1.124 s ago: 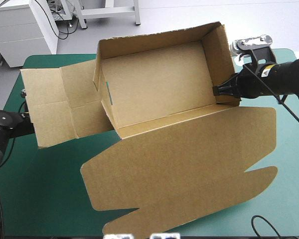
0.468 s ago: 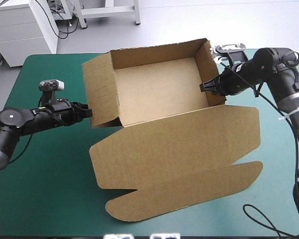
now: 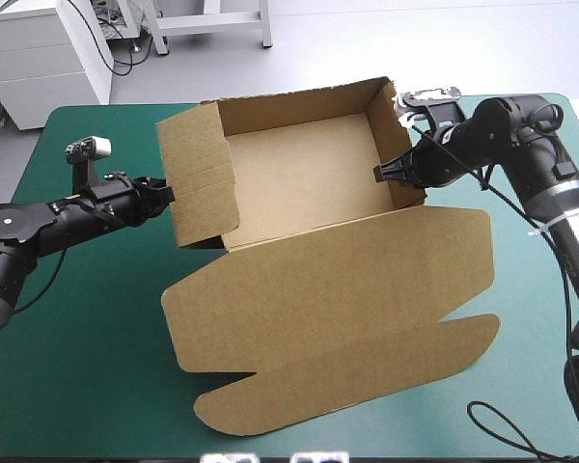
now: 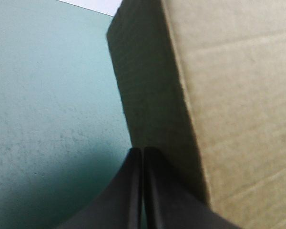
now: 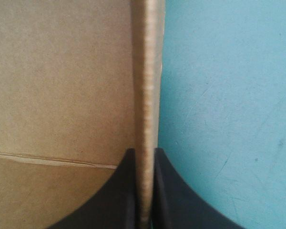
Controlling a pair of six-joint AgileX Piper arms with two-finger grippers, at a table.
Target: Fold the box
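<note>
My right claw (image 3: 379, 174) pinches the right end wall of the open brown cardboard box (image 3: 299, 178). My left claw (image 3: 168, 193), closed and empty, waits just outside the opposite end wall.

The open brown box of corrugated board (image 3: 299, 174) looks matt and dry, papery all over. Its left outer wall shows fine ribbing from the fluting under the paper skin. The inner faces and the flat lid are smoother, with pressed score lines. The cut wall edge pinched between the broad black fingers (image 5: 174, 191) of my right gripper (image 5: 143, 150) is paler, fibrous and slightly rough. Those fingers, like the ones of my left gripper (image 4: 142, 149), look smooth and dull, without shine. The teal-green table cover (image 3: 77, 338) is matt, finely grained, faintly speckled, with a few hairline scratches.
</note>
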